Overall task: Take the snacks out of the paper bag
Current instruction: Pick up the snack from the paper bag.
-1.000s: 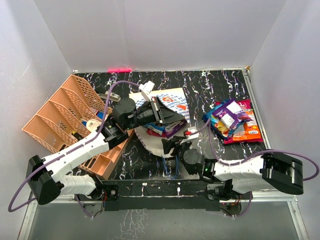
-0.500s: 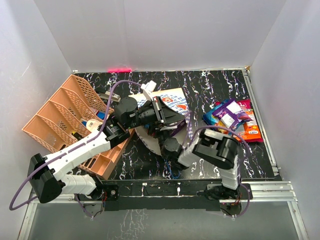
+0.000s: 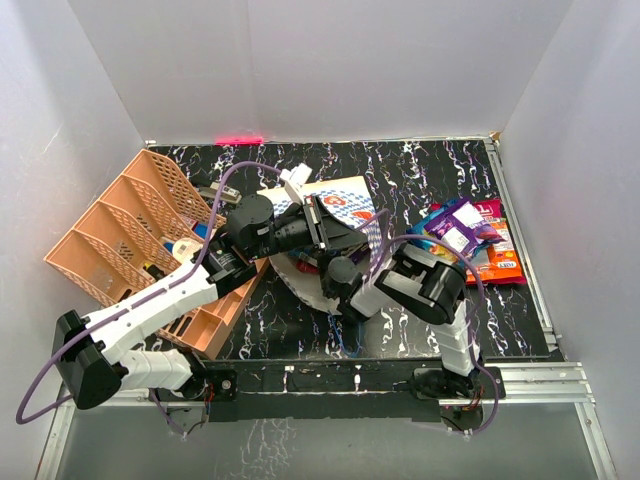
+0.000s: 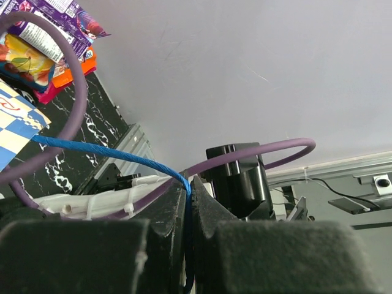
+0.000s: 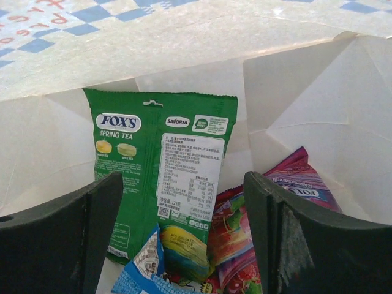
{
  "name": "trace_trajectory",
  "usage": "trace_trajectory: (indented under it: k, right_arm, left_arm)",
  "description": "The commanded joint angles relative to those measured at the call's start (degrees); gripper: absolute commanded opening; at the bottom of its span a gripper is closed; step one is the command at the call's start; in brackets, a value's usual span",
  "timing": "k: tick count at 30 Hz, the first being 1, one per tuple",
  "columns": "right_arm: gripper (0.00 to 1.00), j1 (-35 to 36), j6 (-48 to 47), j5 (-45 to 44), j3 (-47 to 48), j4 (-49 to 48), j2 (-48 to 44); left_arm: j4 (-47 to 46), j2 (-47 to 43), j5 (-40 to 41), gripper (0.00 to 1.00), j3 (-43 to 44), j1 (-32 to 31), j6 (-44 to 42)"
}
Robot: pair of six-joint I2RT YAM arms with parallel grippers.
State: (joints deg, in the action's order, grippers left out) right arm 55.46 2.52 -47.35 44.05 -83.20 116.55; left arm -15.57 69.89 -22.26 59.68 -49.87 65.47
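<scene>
The left tool (image 4: 188, 202) grips the thin blue cord handle (image 4: 110, 154) of the cream checked paper bag (image 5: 184, 55), and the wide-open right tool (image 5: 184, 236) inside may pinch bag paper with the shiny green snack packet (image 5: 131, 177) and rip it.

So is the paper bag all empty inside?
No, a green packet and a pink one lie inside the paper bag.

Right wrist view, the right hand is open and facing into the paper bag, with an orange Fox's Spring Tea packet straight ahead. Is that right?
Not quite. The Fox's Spring Tea packet is green, not orange, as the right wrist view shows. The rest stands: the right hand is open and faces into the paper bag.
</scene>
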Motion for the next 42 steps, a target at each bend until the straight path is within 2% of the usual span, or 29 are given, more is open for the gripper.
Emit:
trace_trajectory:
  k: [1,8,12,17,22,27,29,34,36,39,42]
  right_arm:
    - [0.84,-0.82,4.73,3.55,3.11,0.91,1.95]
    - [0.83,-2.73,12.2,3.46,8.73,9.2,4.36]
    - [0.72,-4.38,15.93,2.84,9.57,11.86,5.11]
    - [0.7,-7.06,21.6,6.65,10.2,18.81,4.7]
    - [0.73,-7.39,21.74,10.17,13.32,21.92,6.52]
    - [0.65,-7.57,23.56,13.06,17.09,23.28,10.37]
    - [0.59,-7.68,23.49,14.73,18.19,22.52,11.67]
    - [0.35,-8.6,24.45,17.06,19.39,22.01,12.85]
    - [0.24,-8.67,20.84,19.21,18.66,19.67,12.04]
    - [0.16,-8.56,16.08,19.94,14.46,14.29,8.16]
    - [0.08,-8.41,11.2,16.91,8.65,11.65,2.65]
  left_arm:
    - [0.37,-2.88,-0.23,0.0,-0.05,-0.49,-0.93]
    - [1.78,-2.98,-0.41,0.0,0.66,-0.48,-1.62]
    - [2.05,-3.17,-0.6,0.0,0.59,-0.49,-1.56]
    - [4.42,-3.71,-0.31,0.0,1.67,-0.47,-2.97]
    - [4.92,-3.76,-0.11,0.0,2.15,-0.45,-3.4]
    - [6.09,-3.27,-0.24,0.0,2.85,-0.49,-3.7]
    - [6.57,-3.42,-0.11,0.0,2.8,-0.49,-3.69]
    - [8.31,-4.43,0.78,0.0,2.17,-0.47,-3.72]
    - [9.15,-4.8,1.43,0.0,2.03,-0.44,-3.89]
    - [11.54,-4.94,2.71,0.0,2.34,-0.44,-4.57]
    - [12.74,-4.79,3.8,0.0,2.76,-0.46,-5.1]
